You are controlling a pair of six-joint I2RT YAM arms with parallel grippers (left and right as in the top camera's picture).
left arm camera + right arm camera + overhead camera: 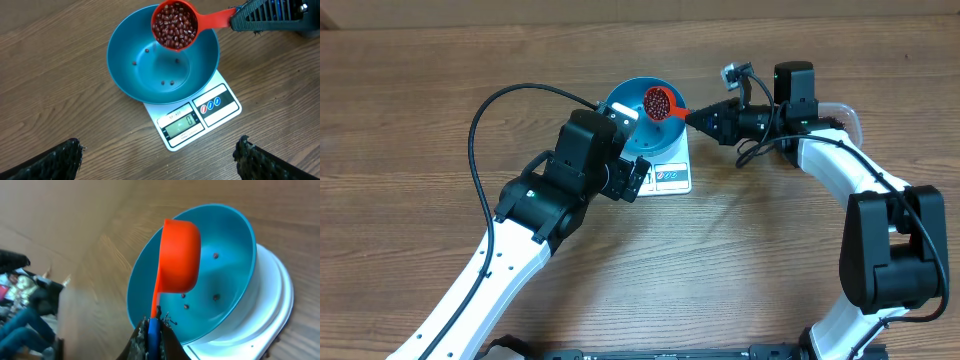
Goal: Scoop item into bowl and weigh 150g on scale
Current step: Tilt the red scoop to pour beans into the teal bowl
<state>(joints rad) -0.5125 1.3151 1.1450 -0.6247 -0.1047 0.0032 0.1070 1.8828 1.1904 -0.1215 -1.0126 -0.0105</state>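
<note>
Right gripper (696, 117), clenched on the handle of a red scoop (207, 20), holds a full load of red-brown beans (174, 26) just above the blue bowl (125, 70). The bowl sits on the white kitchen scale (215, 102) on a wooden table (60, 75). A few stray beans (171, 83) lie inside the bowl. Left gripper (636, 177) hovers near the scale, its jaws spread wide and empty.
</note>
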